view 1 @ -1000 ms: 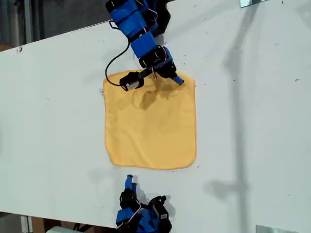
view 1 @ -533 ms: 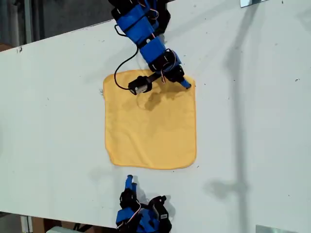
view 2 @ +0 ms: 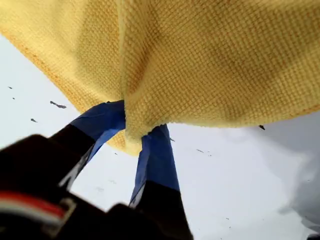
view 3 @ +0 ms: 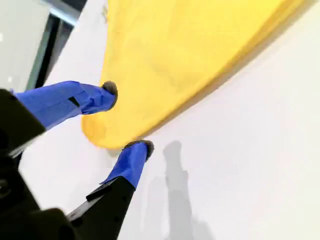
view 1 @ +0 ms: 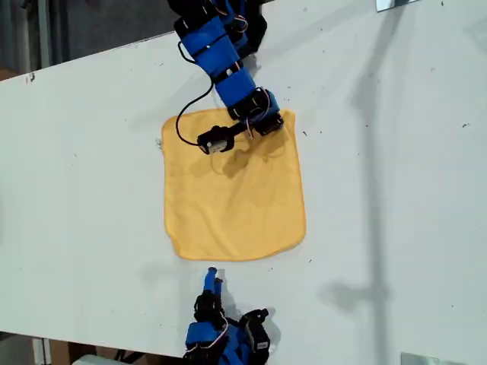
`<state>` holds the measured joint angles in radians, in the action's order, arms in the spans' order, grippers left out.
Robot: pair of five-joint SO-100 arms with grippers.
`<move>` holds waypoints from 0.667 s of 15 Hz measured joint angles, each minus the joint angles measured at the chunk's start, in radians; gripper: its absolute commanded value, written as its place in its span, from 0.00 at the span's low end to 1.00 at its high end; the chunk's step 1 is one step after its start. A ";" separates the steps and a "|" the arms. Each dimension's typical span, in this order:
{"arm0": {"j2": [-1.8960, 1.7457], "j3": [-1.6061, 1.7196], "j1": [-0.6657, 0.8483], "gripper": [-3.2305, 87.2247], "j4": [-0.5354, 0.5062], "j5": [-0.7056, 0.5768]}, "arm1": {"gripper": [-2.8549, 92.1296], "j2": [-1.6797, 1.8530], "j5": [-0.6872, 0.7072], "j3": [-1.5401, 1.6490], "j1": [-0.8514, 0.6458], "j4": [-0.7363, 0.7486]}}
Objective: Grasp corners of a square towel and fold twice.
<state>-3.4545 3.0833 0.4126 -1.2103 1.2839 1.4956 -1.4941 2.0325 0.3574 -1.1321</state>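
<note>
The yellow-orange towel (view 1: 232, 198) lies mostly flat on the white table (view 1: 396, 190). My first gripper (view 1: 272, 122) is shut on the towel's corner at the exterior view's upper right, and that corner is pinched and raised a little. In the first wrist view the towel (view 2: 210, 60) hangs bunched between the blue fingers (view 2: 157, 155) of my first gripper (view 2: 132, 135). My second gripper (view 1: 211, 274) stands open just off the towel's near edge, by its lower-left corner in the exterior view. The second wrist view shows that rounded corner (view 3: 97, 135) between the spread fingertips of my second gripper (view 3: 126, 118).
A black cable (view 1: 183, 122) loops from the first arm over the towel's far edge. The table's edge (view 1: 91, 53) runs along the exterior view's upper left, with dark floor beyond. Bare white table surrounds the towel.
My first gripper has closed on the far corner and drawn it inward, so the towel's upper right edge has shifted left. My second gripper has crept closer to the near edge.
</note>
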 measured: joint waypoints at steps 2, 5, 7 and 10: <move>0.058 -0.051 -0.175 0.23 0.015 0.107 | 0.03 -0.012 0.014 -0.009 -0.003 0.000; 0.634 -0.390 -0.397 0.26 0.133 0.252 | 0.03 -0.031 0.023 -0.020 -0.009 0.003; 1.223 -0.759 -0.512 0.27 0.156 0.327 | 0.03 -0.031 0.025 -0.020 -0.009 0.011; 1.672 -0.950 -0.644 0.28 0.239 0.552 | 0.03 -0.035 0.025 -0.020 -0.009 0.011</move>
<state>-1.7825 2.1338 -0.2316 -0.9710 1.8362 1.4603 -1.4696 2.0126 0.3482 -1.1213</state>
